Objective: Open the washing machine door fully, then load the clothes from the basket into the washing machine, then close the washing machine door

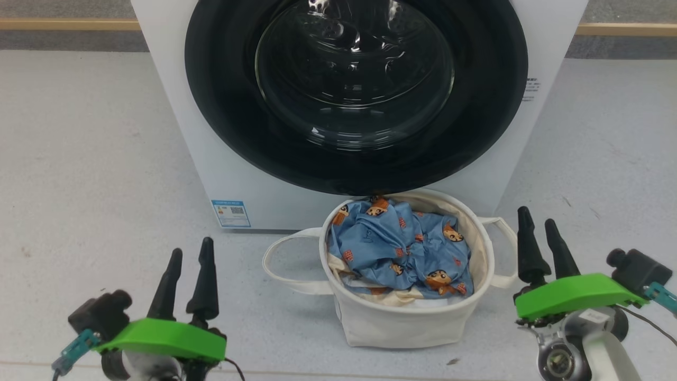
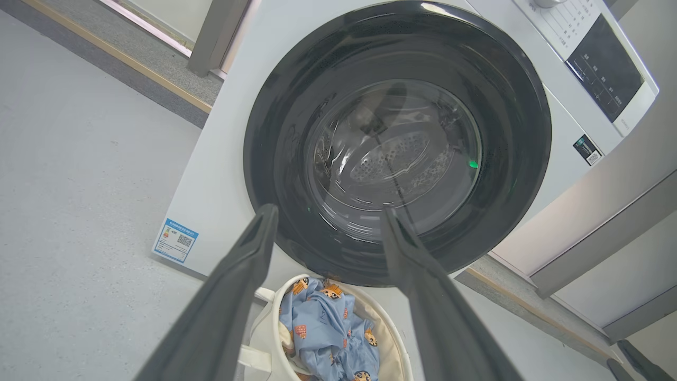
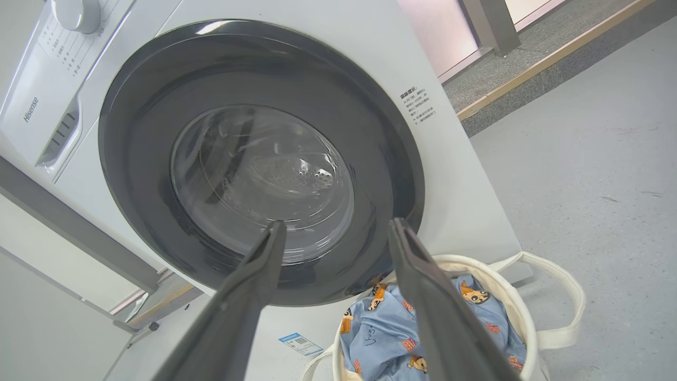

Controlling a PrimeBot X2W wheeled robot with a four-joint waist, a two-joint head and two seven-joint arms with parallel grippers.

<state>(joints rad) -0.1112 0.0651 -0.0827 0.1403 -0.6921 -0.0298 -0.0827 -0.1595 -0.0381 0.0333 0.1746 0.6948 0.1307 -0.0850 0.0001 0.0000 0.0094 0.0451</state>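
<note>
The head view's top edge cuts off the machine (image 1: 222,185) and the upper part of its door (image 1: 222,106). Its sticker (image 1: 231,213) and side print (image 1: 530,89) are too small to read. Reflections on the door's glass blur what lies behind it. The blue top layer of the clothes (image 1: 391,243) hides what lies deeper in the basket (image 1: 402,323), which both wrist views cut off at the bottom.

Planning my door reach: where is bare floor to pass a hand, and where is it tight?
Bare floor lies left of the washer and basket, ahead of the left hand, and right of them, past the right hand. Tight: basket sits just below the shut door.
</note>
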